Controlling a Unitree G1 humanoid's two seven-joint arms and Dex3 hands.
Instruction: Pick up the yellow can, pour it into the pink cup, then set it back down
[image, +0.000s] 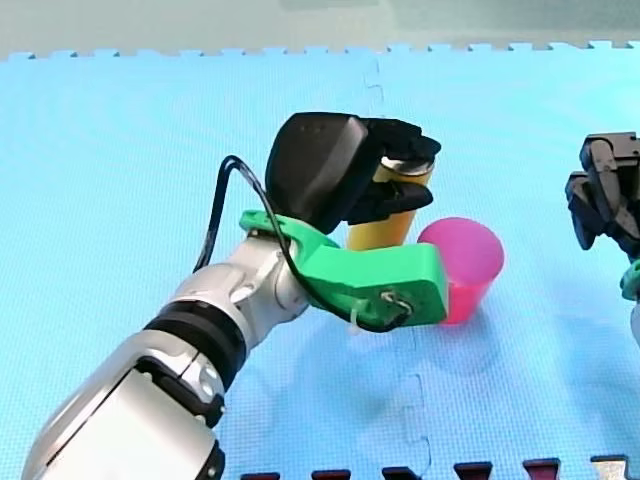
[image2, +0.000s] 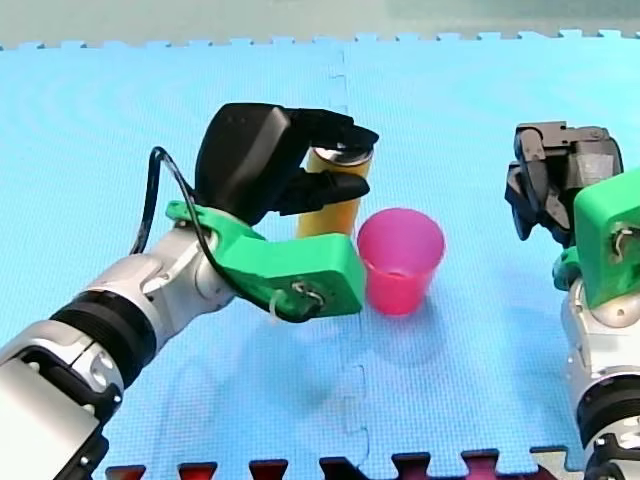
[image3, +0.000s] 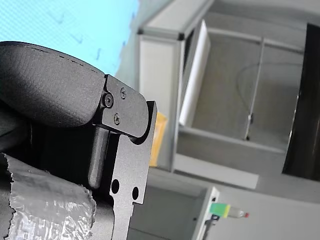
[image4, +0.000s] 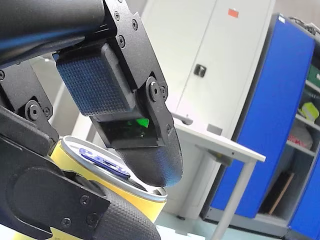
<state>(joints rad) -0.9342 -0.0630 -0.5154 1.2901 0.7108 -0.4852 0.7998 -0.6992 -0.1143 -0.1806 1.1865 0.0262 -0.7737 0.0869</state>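
My left hand (image: 405, 170) is shut on the yellow can (image: 385, 225), with black fingers across its top and its side. The can is nearly upright, and its base is hidden behind the green wrist mount (image: 375, 280). Right beside it, on its right, the pink cup (image: 462, 265) stands upright on the mat with its mouth open upward. In the second wrist view the same can (image4: 152, 206) sits between the fingers (image4: 150, 160), one pad pressing on its silver rim. My right hand (image2: 550, 190) hangs at the right edge, well away from the cup and holding nothing.
The blue foam mat (image2: 480, 120) covers the whole work surface, with puzzle seams running through the middle. Small red and dark tiles (image: 470, 470) line the near edge. There is bare mat behind and to the left of the can.
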